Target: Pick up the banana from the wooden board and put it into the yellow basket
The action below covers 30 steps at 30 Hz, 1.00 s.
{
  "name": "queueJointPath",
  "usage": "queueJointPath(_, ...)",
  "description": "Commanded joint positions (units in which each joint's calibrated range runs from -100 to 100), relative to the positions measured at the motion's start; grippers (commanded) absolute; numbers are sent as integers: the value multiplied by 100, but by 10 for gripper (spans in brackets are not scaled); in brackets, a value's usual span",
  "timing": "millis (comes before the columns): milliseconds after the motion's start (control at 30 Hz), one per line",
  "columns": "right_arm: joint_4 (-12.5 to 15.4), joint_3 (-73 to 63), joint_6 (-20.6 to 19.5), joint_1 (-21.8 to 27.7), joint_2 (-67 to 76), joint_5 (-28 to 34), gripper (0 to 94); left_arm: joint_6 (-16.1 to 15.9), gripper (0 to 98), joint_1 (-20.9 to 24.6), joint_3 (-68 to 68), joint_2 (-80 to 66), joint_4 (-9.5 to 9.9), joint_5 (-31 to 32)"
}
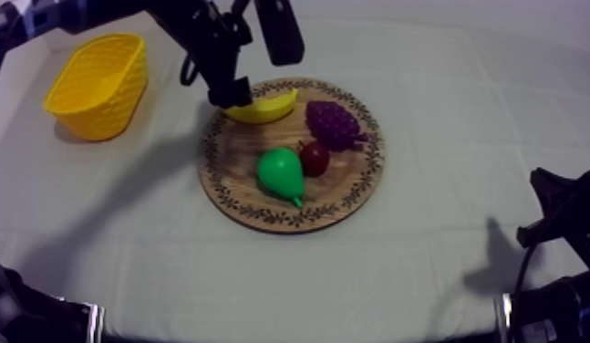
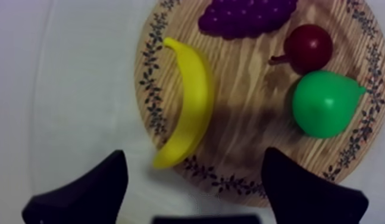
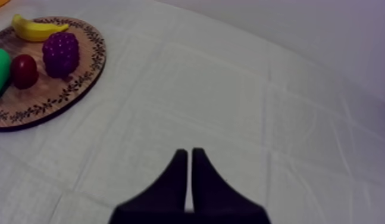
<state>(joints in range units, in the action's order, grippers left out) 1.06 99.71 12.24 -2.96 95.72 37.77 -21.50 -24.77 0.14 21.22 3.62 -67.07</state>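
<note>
— Four toy fruits lie on the round wooden board (image 1: pixel 227 193), which has plain grain inside a dark leafy rim pattern.

— Which ones?

— A smooth, curved banana (image 1: pixel 262 109), a knobbly purple bunch of grapes (image 1: pixel 333 123), a glossy small red fruit (image 1: pixel 315 158) and a green pear (image 1: pixel 280 171) tapering to a point.

— Where is the banana?

— On the board, along the rim nearest the yellow basket (image 1: pixel 98 84). The basket has ribbed, woven-looking walls and stands apart on the grey-white cloth (image 1: pixel 444 274).

— And the pincers?

— My left gripper (image 2: pixel 193 158) hangs over one end of the banana. Its black fingers (image 2: pixel 105 179) are spread wide with nothing between them. From above I can't quite tell whether it touches the fruit. My right gripper (image 3: pixel 190 154) sits over bare cloth, well away from the board, pressed into a narrow wedge.
</note>
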Motion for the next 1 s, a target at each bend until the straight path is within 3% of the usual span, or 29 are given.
queueJointPath(0,-1,-5,-1,-2,3,-3,6,23,842,-21,58,263,45,13)
queueJointPath(567,-1,-5,-1,-2,3,-3,6,181,848,-50,992,1650,304,-197)
queueJointPath(967,-1,-5,-1,-7,3,-3,6,161,815,4,1374,2162,291,-311)
